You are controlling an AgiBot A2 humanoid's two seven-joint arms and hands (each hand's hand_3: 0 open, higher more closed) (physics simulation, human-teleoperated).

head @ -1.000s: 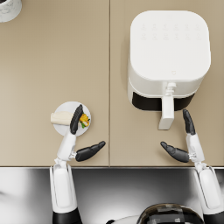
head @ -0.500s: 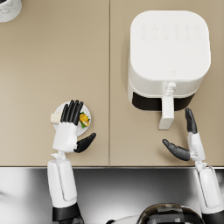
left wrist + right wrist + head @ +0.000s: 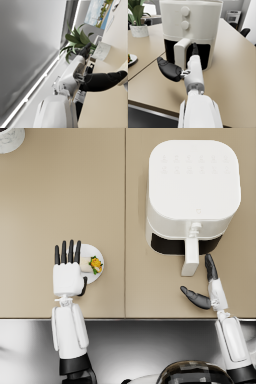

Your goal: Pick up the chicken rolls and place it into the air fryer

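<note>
The chicken roll (image 3: 90, 264), pale with a yellow and green filling, lies on a small white plate (image 3: 98, 253) at the table's front left. My left hand (image 3: 67, 272) hovers flat over the plate's left half, fingers straight and apart, hiding part of the roll and holding nothing. In the left wrist view its dark thumb (image 3: 105, 80) reaches toward a pale edge at the frame's border. The white air fryer (image 3: 192, 190) stands at the right, its handle (image 3: 190, 256) facing me. My right hand (image 3: 206, 289) is open just in front of the handle, apart from it.
A marble planter (image 3: 9, 137) with a green plant (image 3: 77, 40) stands at the far left corner. The table's front edge (image 3: 125, 317) runs just below both hands. Bare tabletop lies between the plate and the air fryer (image 3: 190, 27).
My left hand has shifted left over the plate, fingers still pointing away from me. The right hand has barely moved.
</note>
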